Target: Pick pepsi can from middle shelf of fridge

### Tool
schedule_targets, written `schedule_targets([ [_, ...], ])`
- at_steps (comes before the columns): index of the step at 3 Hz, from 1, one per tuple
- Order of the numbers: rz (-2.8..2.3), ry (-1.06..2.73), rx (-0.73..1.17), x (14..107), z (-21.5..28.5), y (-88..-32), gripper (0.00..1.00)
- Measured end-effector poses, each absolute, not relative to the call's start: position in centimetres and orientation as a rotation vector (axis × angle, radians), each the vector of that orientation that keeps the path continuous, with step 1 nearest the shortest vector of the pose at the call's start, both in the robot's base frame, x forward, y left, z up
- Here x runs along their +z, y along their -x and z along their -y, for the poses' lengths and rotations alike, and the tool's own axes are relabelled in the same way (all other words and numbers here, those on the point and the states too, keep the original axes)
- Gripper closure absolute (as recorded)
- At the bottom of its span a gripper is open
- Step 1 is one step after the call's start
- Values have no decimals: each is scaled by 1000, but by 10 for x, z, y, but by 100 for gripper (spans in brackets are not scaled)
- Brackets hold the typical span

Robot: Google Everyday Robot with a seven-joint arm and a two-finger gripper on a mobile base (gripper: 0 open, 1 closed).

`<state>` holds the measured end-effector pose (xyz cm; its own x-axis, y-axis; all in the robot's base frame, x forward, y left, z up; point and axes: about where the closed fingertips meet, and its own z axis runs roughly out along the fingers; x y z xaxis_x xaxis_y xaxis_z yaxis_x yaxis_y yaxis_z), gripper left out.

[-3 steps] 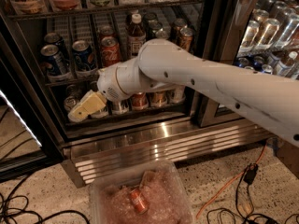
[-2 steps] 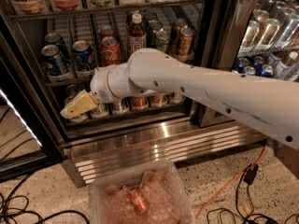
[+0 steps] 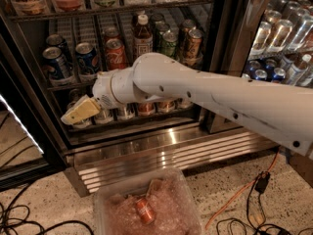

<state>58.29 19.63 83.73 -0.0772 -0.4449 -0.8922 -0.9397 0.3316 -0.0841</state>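
Observation:
Two blue pepsi cans [image 3: 54, 62] [image 3: 87, 58] stand side by side at the left of the middle shelf [image 3: 58, 86] of the fridge [image 3: 222, 58]. A red Coca-Cola can [image 3: 116, 53] stands just right of them. My gripper [image 3: 74, 114], tan at its tip, hangs in front of the lower shelf, below the pepsi cans, apart from them. It holds nothing that I can see. My white arm crosses the fridge front from the right and hides the right part of the shelf rail.
A brown bottle [image 3: 143, 35], green cans [image 3: 168, 43] and a gold can [image 3: 192, 43] share the middle shelf. More cans line the lower shelf [image 3: 146, 108]. A plastic bin [image 3: 105, 214] holding a red can [image 3: 145, 212] sits on the floor below. Cables [image 3: 254, 195] lie around.
My gripper and forearm have moved left across the fridge front, staying at about the height of the lower shelf.

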Motion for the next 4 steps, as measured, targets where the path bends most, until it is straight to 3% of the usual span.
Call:
schedule_targets([
  [2, -1654, 1201, 710, 811, -244, -617, 0],
  [4, -1592, 1150, 592, 820, -290, -642, 0],
])
